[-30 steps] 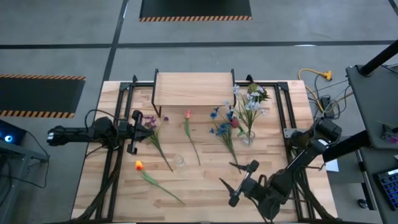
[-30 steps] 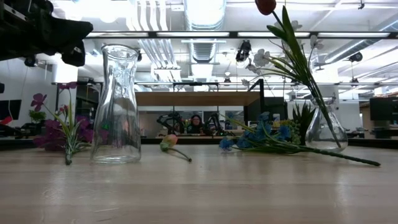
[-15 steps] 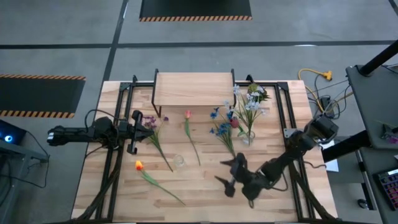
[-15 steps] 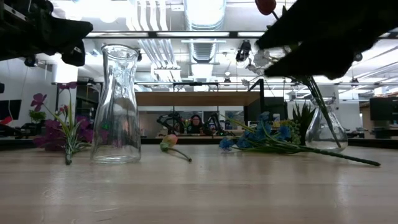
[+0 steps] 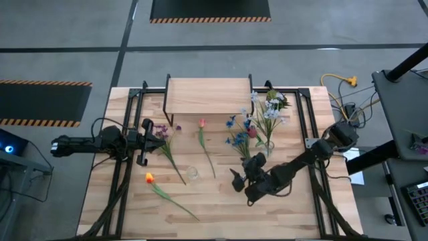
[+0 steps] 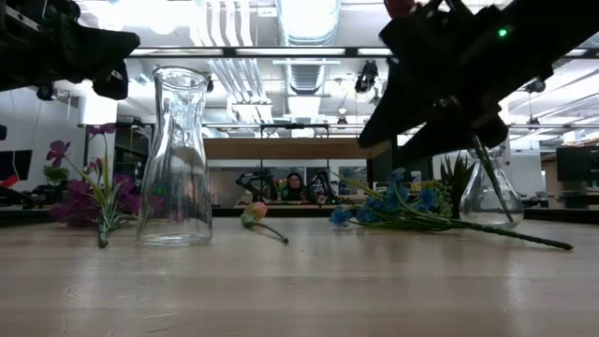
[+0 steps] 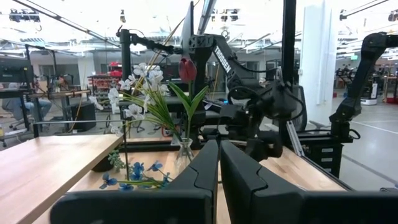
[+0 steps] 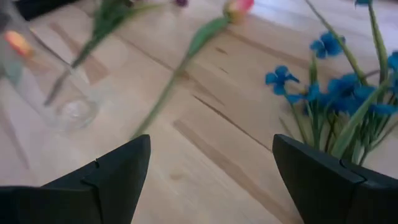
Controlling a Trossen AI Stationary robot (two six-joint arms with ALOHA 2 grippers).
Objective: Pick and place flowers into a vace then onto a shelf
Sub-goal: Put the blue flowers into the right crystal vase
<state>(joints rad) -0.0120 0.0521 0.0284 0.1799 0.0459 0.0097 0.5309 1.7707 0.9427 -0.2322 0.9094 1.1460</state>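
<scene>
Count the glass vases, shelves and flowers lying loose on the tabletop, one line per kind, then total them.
Glass vases: 2, the empty vase and the filled vase
Shelf: 1
Loose flowers: 4, the purple flower, pink flower, orange flower and blue flower
Total: 7

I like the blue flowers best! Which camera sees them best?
The right wrist view: the blue flowers show big, right before the open right claw. The high view shows them tiny by the shelf. The low view and left wrist view show them far off.
</scene>
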